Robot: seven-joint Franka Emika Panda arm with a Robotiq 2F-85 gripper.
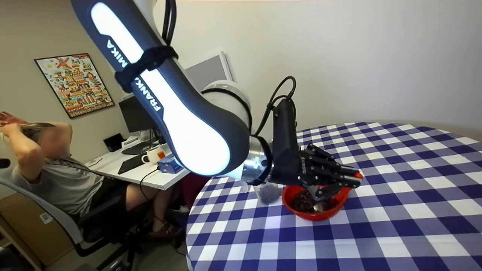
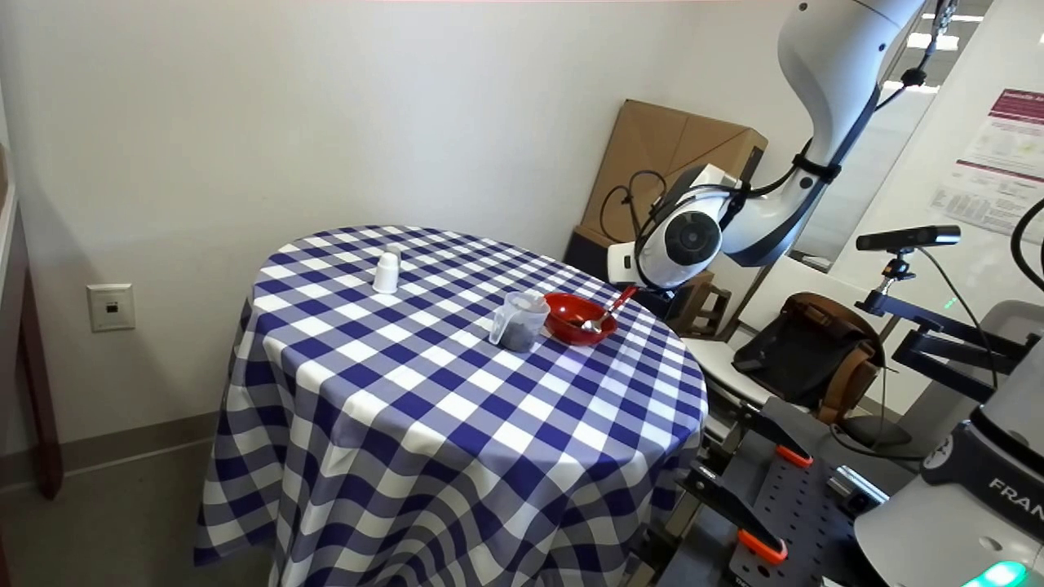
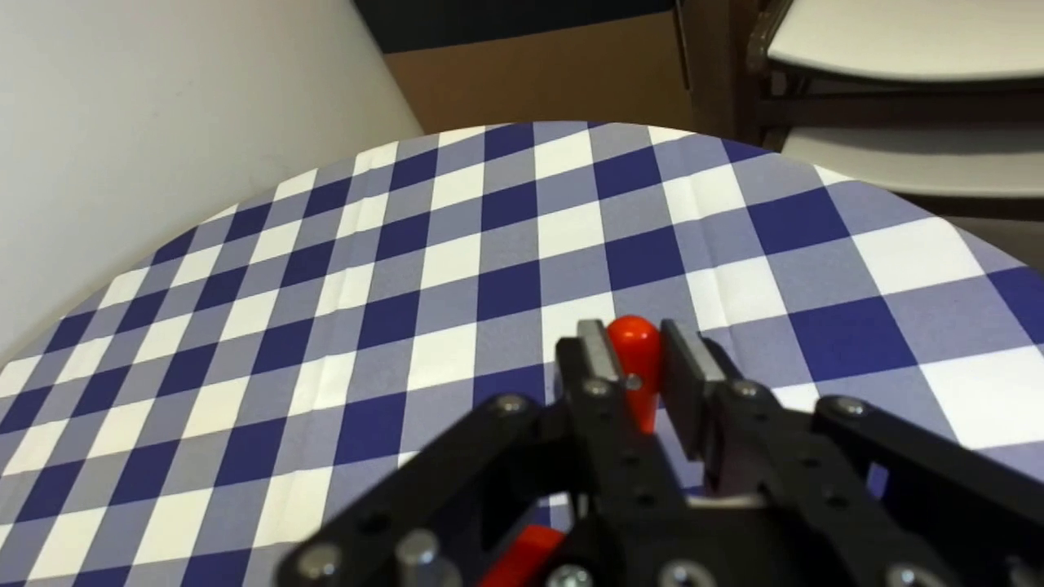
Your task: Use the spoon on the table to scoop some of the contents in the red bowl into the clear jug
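Observation:
My gripper reaches sideways above the red bowl. In the wrist view the fingers are shut on the red-orange handle of the spoon. The spoon's silver bowl rests among the dark contents in the red bowl. In an exterior view the spoon leans out of the red bowl at a tilt, and the fingers are mostly hidden behind the wrist. The clear jug stands upright beside the bowl with something dark at its bottom; it also shows partly covered by the arm.
The checkered table has a round edge. White cups stand farther along it. A wall borders the table. A person sits by an office desk. A cardboard box and white chairs are beyond the table.

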